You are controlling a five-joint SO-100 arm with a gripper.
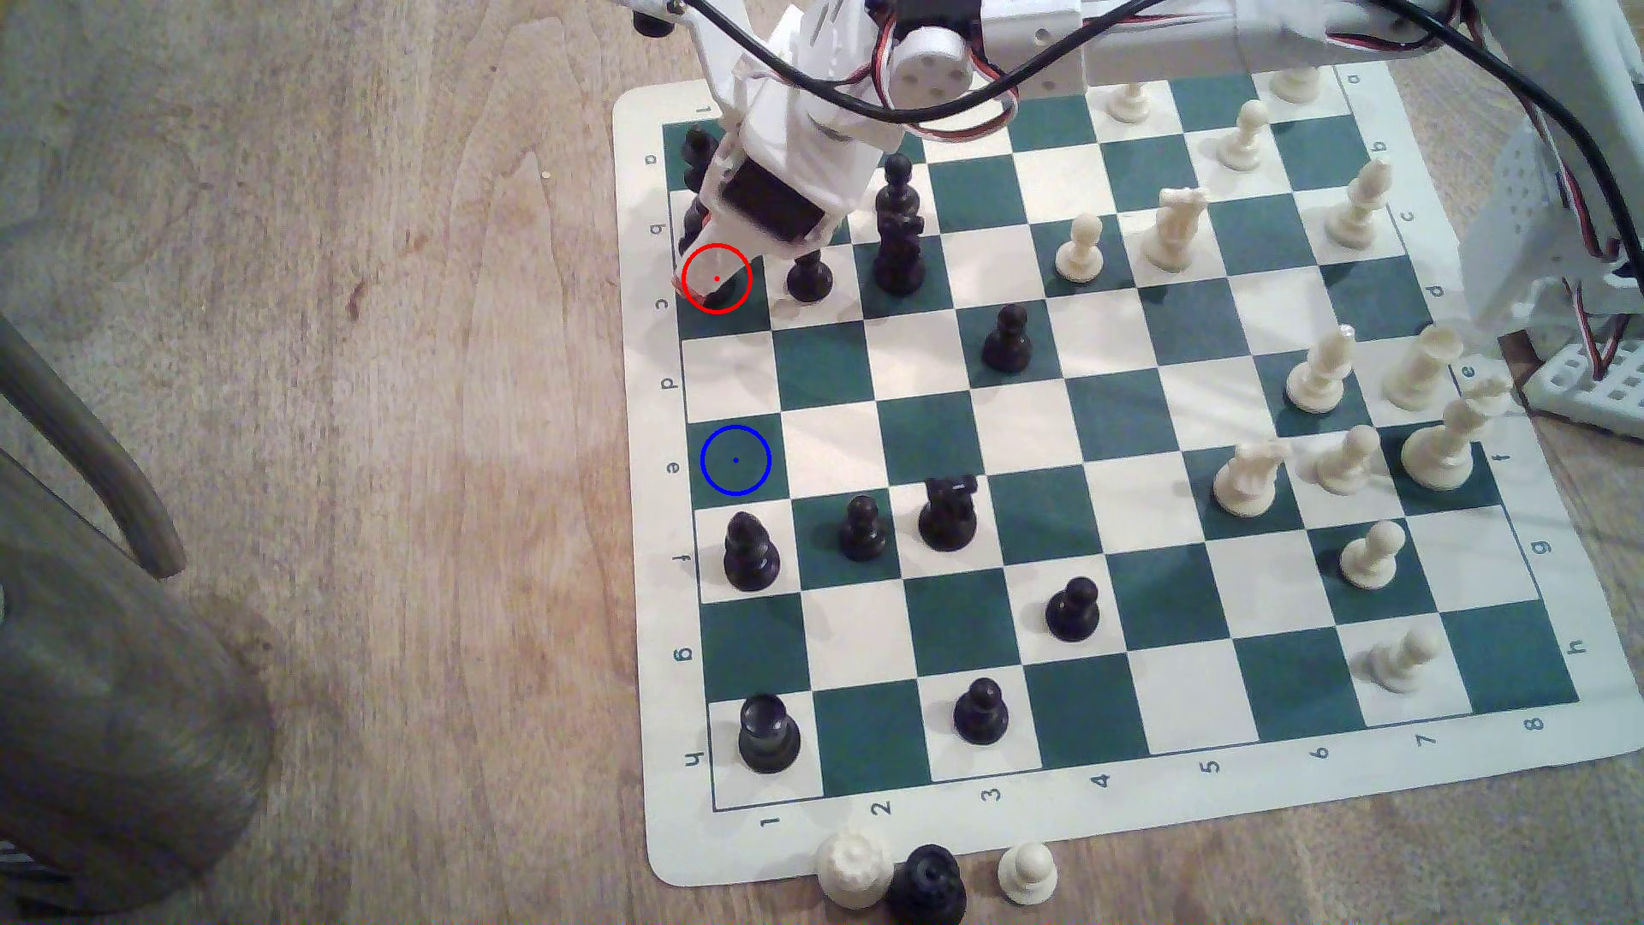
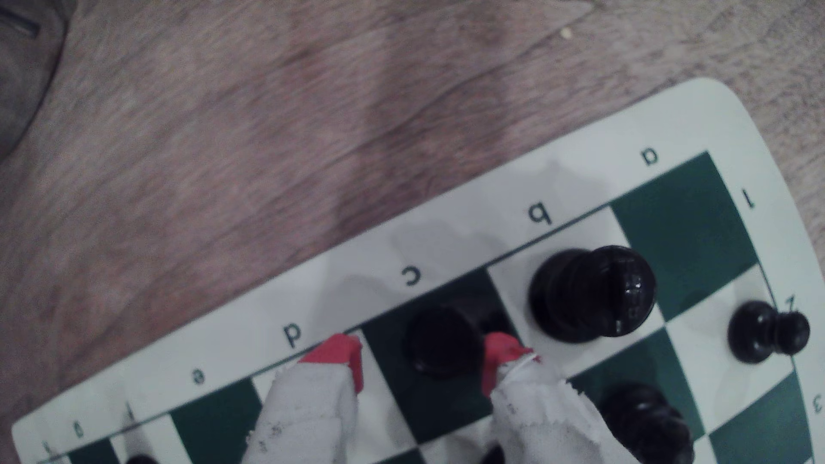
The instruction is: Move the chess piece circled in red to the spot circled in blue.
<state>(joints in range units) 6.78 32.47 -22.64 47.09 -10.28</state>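
Robot arm closing in on black rook at board's edge

The gripper [image 2: 422,361] is straddling the rook [image 2: 439,341] on its red-ringed green square at the board's left edge in the exterior view, red-tipped fingers [image 2: 339,354] spread open on either side, gripping nothing yet. Next, it seems, comes the squeeze, then a lift toward the blue-ringed square [image 1: 736,460], nearer along that left edge.

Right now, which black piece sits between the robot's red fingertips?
The black rook on the green c square, inside the red ring; the gripper straddles it. Other black pieces stand outside.
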